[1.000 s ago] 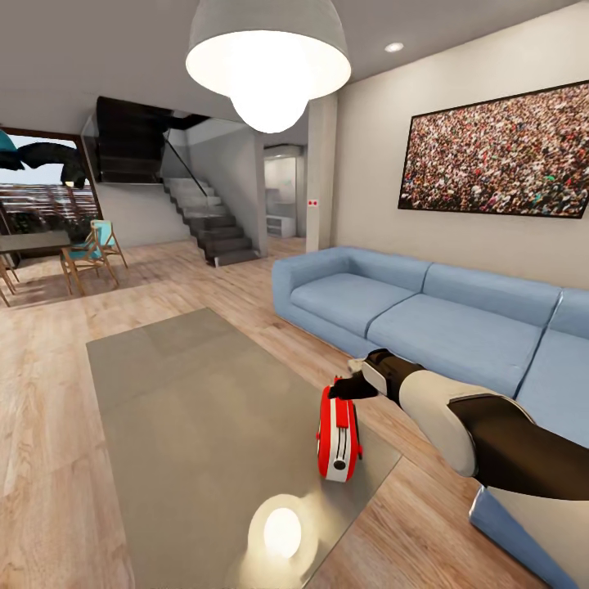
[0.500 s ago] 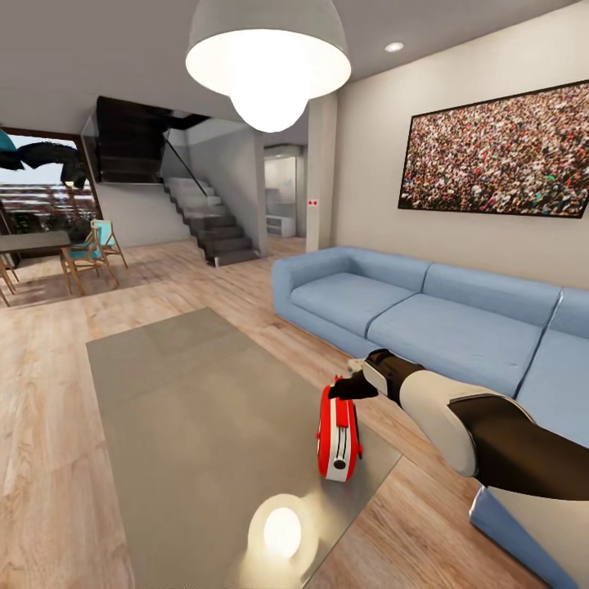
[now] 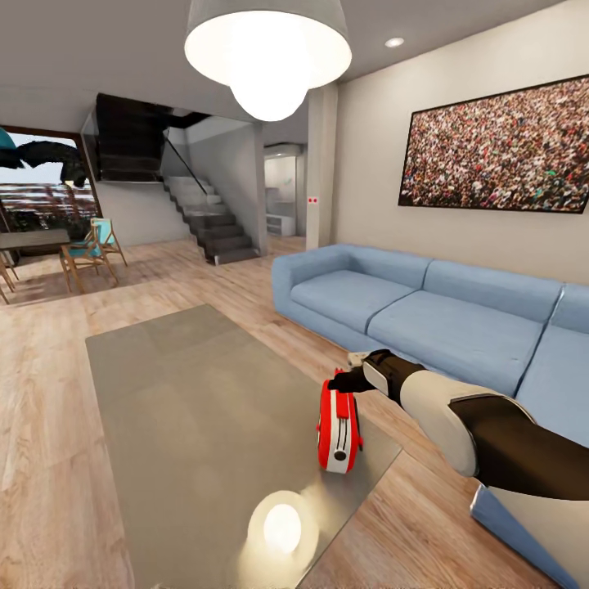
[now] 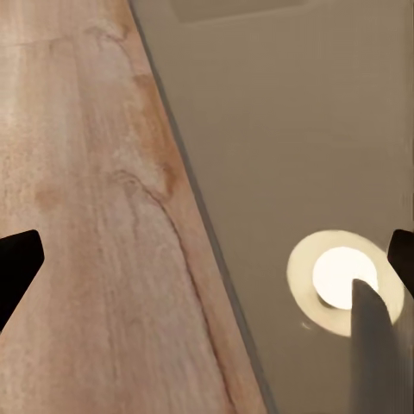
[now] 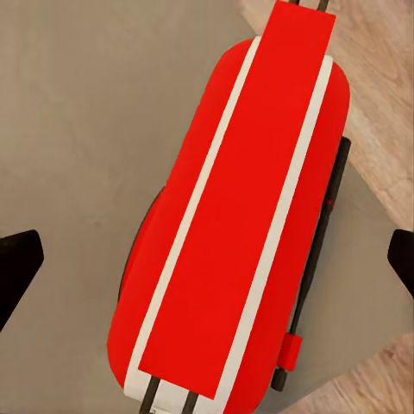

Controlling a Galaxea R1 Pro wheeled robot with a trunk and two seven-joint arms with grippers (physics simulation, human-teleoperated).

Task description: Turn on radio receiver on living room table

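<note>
The red radio receiver (image 3: 339, 431) with white trim stands upright near the right front corner of the grey glossy table (image 3: 188, 409). My right gripper (image 3: 343, 381) hovers just over its top end. In the right wrist view the radio receiver (image 5: 237, 216) lies directly below, red with two white stripes, and the right gripper (image 5: 207, 259) is open, its dark fingertips (image 5: 17, 267) spread wide at either side. My left gripper (image 4: 207, 259) is open too, over the table's edge (image 4: 207, 224), where the grey top meets the wood floor (image 4: 78, 216).
The blue sectional sofa (image 3: 425, 315) runs close along the table's right side, behind my right arm. A white pendant lamp (image 3: 267, 49) hangs above, and its reflection (image 3: 282, 528) glows on the tabletop. Stairs (image 3: 209, 225) and dining chairs (image 3: 86, 254) stand far back.
The whole picture has shifted slightly, so the camera moved. My right gripper stays just above the radio receiver's top; nothing else has visibly changed.
</note>
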